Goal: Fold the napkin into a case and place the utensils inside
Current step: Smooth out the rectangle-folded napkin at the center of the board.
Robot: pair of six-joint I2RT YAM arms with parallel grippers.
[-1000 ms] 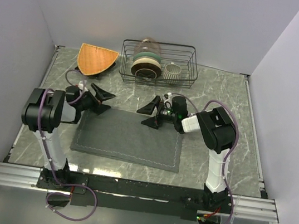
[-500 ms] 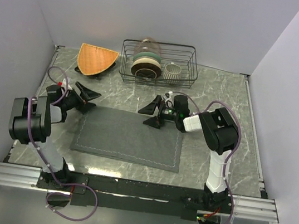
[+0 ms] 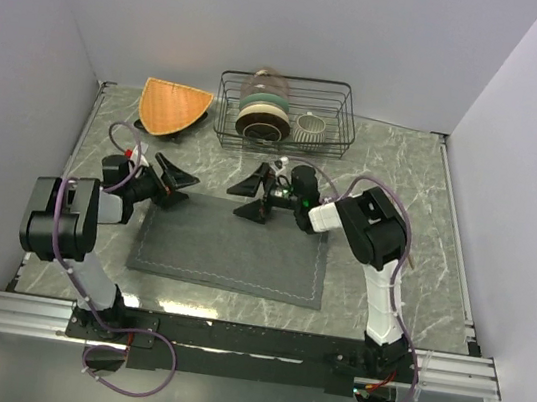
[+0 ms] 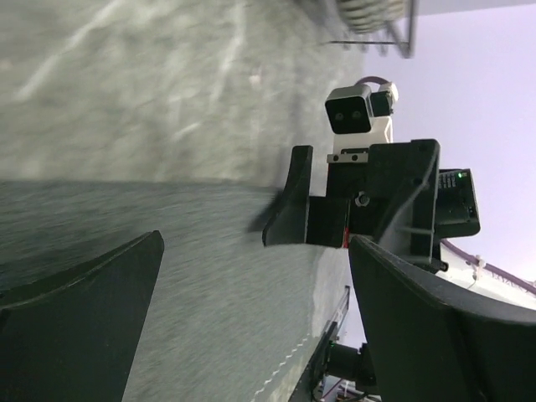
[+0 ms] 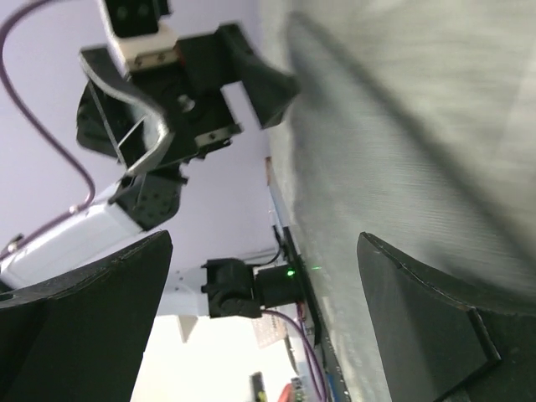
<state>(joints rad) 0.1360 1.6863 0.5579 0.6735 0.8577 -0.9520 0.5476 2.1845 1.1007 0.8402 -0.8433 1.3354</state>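
Flat on the marbled table (image 3: 395, 164) lies the napkin (image 3: 230, 254), a dark grey cloth spread out in a single layer, with its long side running left to right in front of the arms. No fold in it yet.

Both arms are in low over its far edge, facing each other. The left claw (image 3: 174, 187) sits at the napkin's far left corner with its two black fingers spread wide apart and nothing between them. The right claw (image 3: 248, 199) is near the middle of that same far edge, also gaping wide and carrying nothing.

From the left wrist view the grey fabric runs under the splayed fingers (image 4: 79, 314), and the other claw shows straight ahead, down close to the cloth. The right wrist view gives the mirror of that, blurred: grey weave below, the left claw opposite. Whether either set of tips actually touches the fabric is hard to call from these angles.

At the back of the table stands a wire rack (image 3: 336, 120) holding stacked bowls (image 3: 262, 119) and a ribbed cup (image 3: 310, 127). Just left of it lies an orange woven mat (image 3: 173, 106), well clear of the napkin.
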